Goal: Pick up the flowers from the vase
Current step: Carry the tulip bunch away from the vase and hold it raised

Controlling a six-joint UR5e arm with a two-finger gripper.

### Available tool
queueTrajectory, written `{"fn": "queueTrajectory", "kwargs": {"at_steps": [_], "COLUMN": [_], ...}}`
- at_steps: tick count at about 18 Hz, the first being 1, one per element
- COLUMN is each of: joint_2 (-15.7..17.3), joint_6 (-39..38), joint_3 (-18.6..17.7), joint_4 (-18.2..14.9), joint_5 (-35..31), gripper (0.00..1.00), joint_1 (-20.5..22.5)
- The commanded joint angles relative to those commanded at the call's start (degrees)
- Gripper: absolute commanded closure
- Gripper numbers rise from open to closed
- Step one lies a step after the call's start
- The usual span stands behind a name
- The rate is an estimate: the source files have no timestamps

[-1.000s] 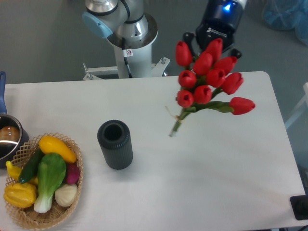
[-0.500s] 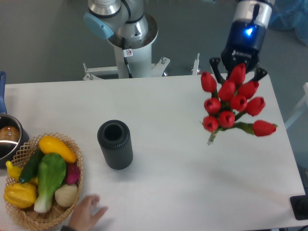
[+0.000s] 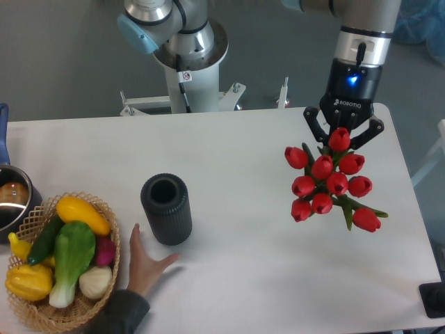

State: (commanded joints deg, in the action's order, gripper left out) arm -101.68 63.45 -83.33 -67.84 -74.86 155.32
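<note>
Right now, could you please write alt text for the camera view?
The gripper holds the flowers above the table's right side, clear of the empty vase. An open hand reaches toward the vase, next to a basket of vegetables.

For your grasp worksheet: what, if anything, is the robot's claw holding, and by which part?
The claw holds the flowers at the top of the bunch, its fingers behind the uppermost red buds. The exact contact point is hidden. The vase stands apart, with nothing in its mouth.
</note>
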Motion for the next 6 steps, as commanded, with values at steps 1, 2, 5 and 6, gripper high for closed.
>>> {"fn": "queueTrajectory", "kwargs": {"at_steps": [1,2,5,6], "joint_2": [-0.5,-0.8,-1.0,-1.3], "joint_6": [0.9,2.0,5.5,7.5], "joint_3": [0.4,0.2,-0.7,-1.0], "joint_4": [-0.4,-0.4,-1.4,-2.2], "joint_5": [-0.9,-1.2,-4.8,-7.2], "gripper": [1.00,1.00,1.00,1.00], "joint_1": [-0.7,-0.8,-1.0,-1.0]}}
